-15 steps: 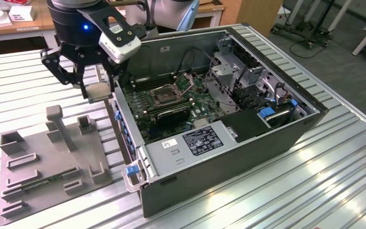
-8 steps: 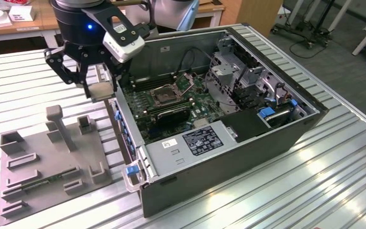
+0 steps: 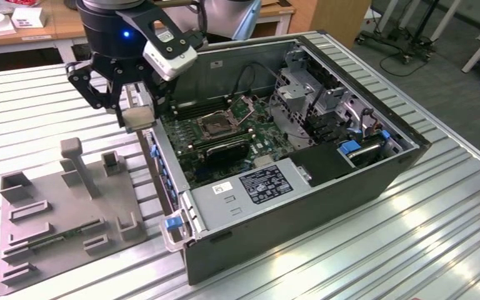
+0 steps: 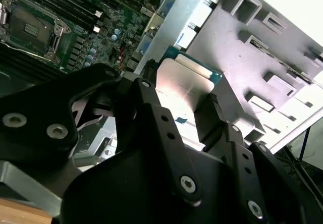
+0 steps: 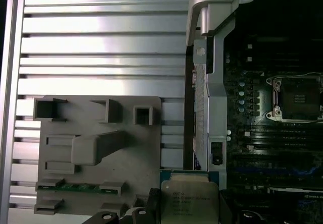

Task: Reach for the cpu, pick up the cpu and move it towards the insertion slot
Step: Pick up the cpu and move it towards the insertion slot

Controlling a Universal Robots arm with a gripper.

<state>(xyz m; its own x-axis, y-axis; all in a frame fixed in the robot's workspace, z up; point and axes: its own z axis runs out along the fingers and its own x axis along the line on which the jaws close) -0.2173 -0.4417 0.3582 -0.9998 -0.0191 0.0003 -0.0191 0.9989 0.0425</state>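
Above the seam between the slatted metal table point(image 3: 40, 106) and the open computer case point(image 3: 324, 200), the gripper point(image 3: 137, 115) hangs with its black fingers point(image 4: 211, 114) pinched on two opposite edges of the cpu point(image 3: 139, 119) — the chip is clear of every surface, carried in the air. In both wrist views the cpu point(image 4: 184, 82) point(image 5: 189, 201) shows its pale silvery face with a thin green border, held roughly level between the finger pads.

On the exterior view's clock face, the insertion slot point(image 3: 217, 125) lies at about three o'clock from the chip, inside the case and apart from it: a square silvery frame with a dark centre on the green circuit board point(image 3: 257, 134). The case's side wall point(image 3: 155, 156) stands between chip and slot; whether the chip is directly over that wall or just outside it I cannot tell. The slot is uncovered in the first wrist view point(image 5: 298, 98), and in the second wrist view point(image 4: 31, 30) too.

At about seven o'clock from the gripper — well below it — sits the grey plastic fixture point(image 3: 65, 212) on the table, with its upright posts and open pockets.
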